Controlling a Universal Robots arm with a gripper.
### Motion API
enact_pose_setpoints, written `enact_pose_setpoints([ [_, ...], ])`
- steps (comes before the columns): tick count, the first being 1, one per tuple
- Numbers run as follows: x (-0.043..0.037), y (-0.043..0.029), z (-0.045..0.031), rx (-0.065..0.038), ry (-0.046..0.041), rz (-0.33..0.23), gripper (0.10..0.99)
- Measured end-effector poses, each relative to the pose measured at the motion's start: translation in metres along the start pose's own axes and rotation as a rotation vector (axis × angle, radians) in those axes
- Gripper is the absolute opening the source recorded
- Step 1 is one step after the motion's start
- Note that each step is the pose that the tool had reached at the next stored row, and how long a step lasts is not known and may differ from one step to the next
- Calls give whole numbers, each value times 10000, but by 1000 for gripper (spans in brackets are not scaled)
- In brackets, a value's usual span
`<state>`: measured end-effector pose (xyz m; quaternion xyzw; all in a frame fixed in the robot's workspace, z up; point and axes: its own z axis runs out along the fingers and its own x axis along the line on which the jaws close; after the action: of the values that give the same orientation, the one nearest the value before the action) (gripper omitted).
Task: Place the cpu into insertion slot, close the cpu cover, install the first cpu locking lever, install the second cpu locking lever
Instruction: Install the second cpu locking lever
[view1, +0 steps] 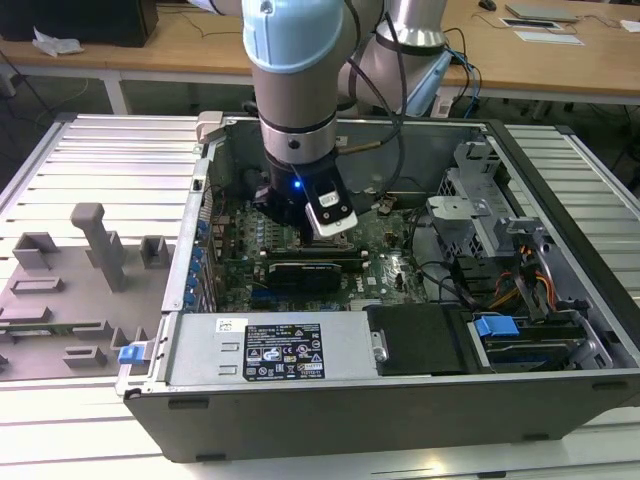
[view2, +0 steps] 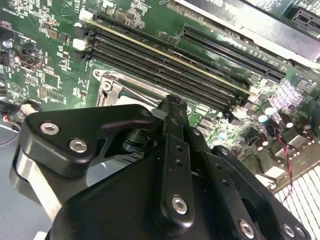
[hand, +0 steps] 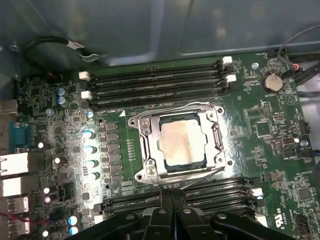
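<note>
In the first wrist view the cpu (hand: 181, 143) lies flat in the insertion slot (hand: 216, 141) on the green motherboard, its silvery-beige top showing through the window of the cpu cover (hand: 151, 146). The cover is down over the chip. One thin wire locking lever (hand: 170, 107) runs along the socket's side by the memory slots. A second locking lever (hand: 202, 174) runs along the opposite side, nearest my gripper. My gripper (hand: 172, 196) hangs just off that side with its black fingers pressed together and nothing between them. The second wrist view sees the gripper (view2: 172, 103) from behind, over the socket's edge.
The open computer case (view1: 560, 330) lies on a slatted metal table, with my arm's wrist (view1: 295, 150) reaching down into it. Long black memory slots (hand: 155, 85) flank the socket. A drive cage (view1: 480, 215) and cables stand at the exterior view's right. Grey fixtures (view1: 100, 245) stand outside at the exterior view's left.
</note>
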<state>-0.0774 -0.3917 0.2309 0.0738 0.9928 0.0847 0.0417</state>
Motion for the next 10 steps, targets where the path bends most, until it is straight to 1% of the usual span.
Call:
enact_pose_setpoints([
  [5,4,-1,2,1,2,5,106],
  [8,42,-11,25,-3,2,4,106],
  [10,51,-16,49,-14,4,4,106],
])
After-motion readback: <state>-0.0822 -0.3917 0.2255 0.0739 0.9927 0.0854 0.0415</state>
